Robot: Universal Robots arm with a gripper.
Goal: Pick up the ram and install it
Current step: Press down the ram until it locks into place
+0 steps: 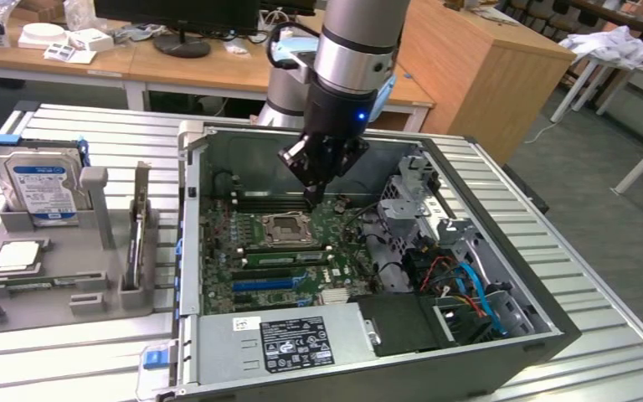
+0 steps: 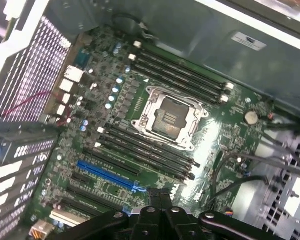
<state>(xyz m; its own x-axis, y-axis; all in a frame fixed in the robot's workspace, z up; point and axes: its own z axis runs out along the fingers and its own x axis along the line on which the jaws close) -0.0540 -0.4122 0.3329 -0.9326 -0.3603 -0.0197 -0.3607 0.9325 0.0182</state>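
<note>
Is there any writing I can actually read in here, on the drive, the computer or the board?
None reads clearly.
Hard drive blue label: print too small to read.
Power supply black sticker: white text and marks, too blurred to read.
White sticker beside it: illegible.
White label on the case wall: blurred.
Motherboard: markings unreadable.

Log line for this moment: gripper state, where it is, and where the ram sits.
gripper: shut, holding nothing | position: inside open PC case, above motherboard memory slots | ram: in a memory slot on the motherboard, inside case
</note>
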